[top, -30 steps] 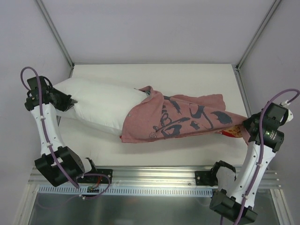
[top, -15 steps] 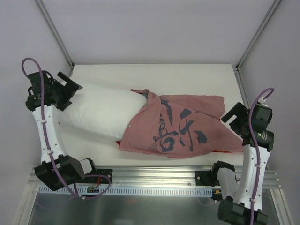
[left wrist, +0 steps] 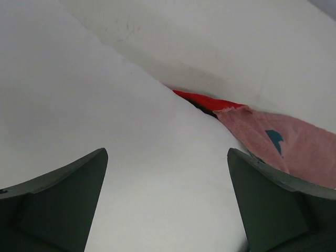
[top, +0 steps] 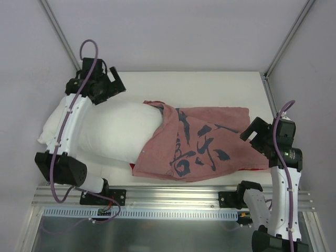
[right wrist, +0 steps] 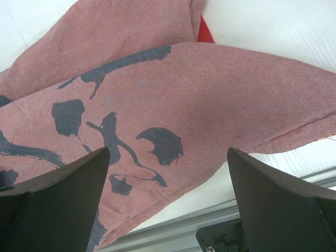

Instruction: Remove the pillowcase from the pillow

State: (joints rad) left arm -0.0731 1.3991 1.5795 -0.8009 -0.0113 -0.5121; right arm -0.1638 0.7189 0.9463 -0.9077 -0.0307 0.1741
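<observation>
White link shells, black joint housings on left arm (top: 65, 126) and right arm (top: 286, 184); purple cable looped along each. Black bases bolted to aluminium rail (top: 173, 195). Dark matte wedge-shaped fingers on left gripper (left wrist: 167, 152), right gripper (right wrist: 168, 149).

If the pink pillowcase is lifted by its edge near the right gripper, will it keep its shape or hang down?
It will probably hang limp: the pillowcase lies in soft folds and wrinkles. It looks like thin cloth, so it is likely light. It may drag rather than come free, since its open end covers one end of the pillow.
</observation>
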